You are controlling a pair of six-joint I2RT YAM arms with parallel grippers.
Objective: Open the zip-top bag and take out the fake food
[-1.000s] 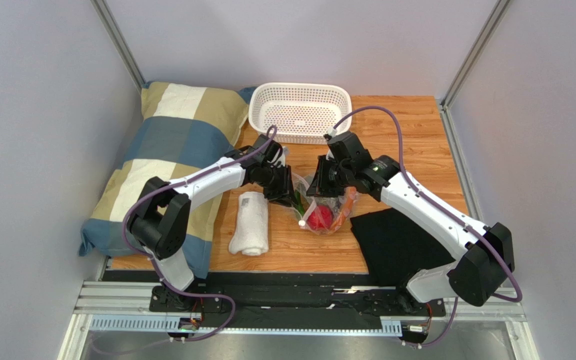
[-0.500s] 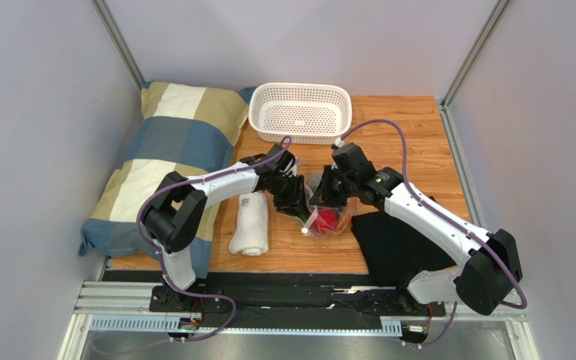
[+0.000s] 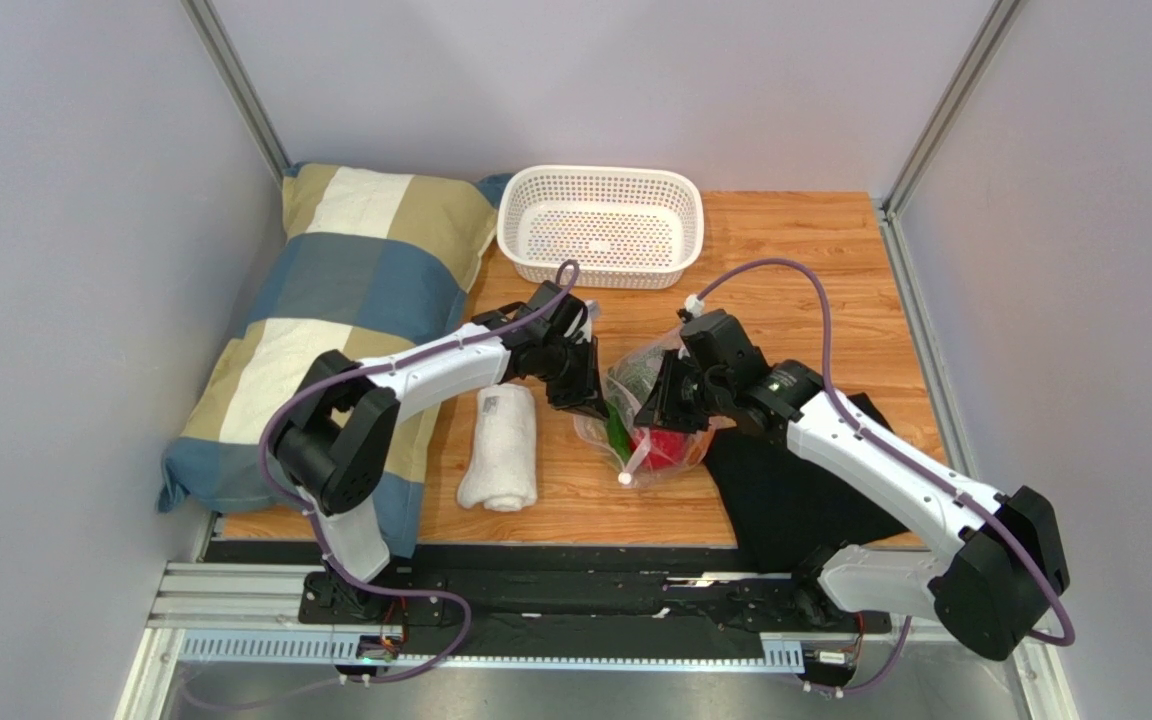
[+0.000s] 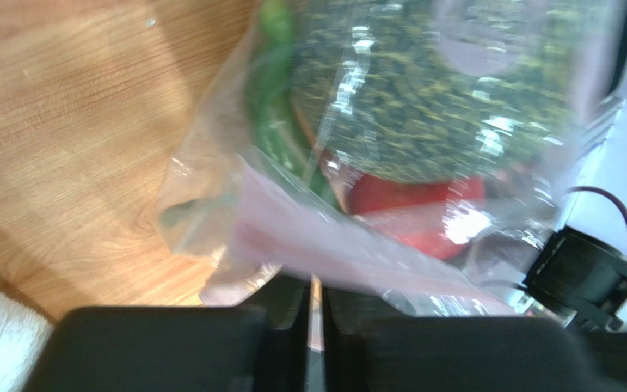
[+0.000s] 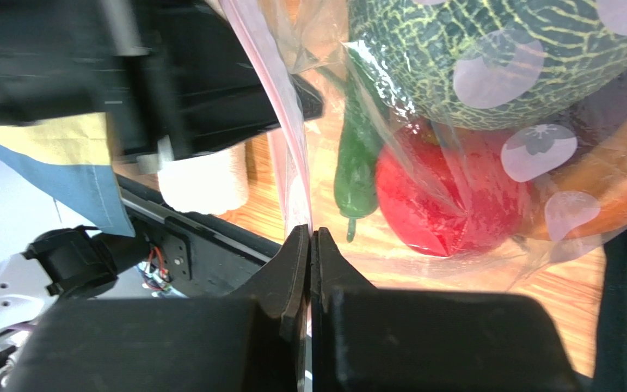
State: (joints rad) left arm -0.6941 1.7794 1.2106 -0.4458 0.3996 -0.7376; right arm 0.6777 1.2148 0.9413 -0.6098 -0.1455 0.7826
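**Arm pose.** The left arm reaches from its base toward the near side of the white basket [image 3: 597, 276], forearm angled rightward. The left gripper [image 3: 585, 393] points down and to the right. In the left wrist view its fingers [image 4: 210, 343] are pressed almost together, their tips behind the pink zip strip of the zip-top bag [image 3: 630, 375].

The right arm extends leftward, ending near the basket's near-right corner. The right gripper [image 3: 654, 408] faces the left one, with the bag mouth between them. Its jaws are closed on the other side of the same pink strip [image 5: 288, 155].

**Bag condition.** The bag sits on the near side of the basket, below its middle, apart from it. The plastic is clear, crinkled and printed with pale dots.

**Contents, left to right in the right wrist view.**
- slim green pepper [image 5: 356, 171], standing on end
- red tomato [image 5: 448, 204], touching the pepper
- round bumpy green vegetable [image 5: 488, 57], above both
- orange piece [image 5: 611, 204], at the bag's right edge

All of the fake food is inside the bag.
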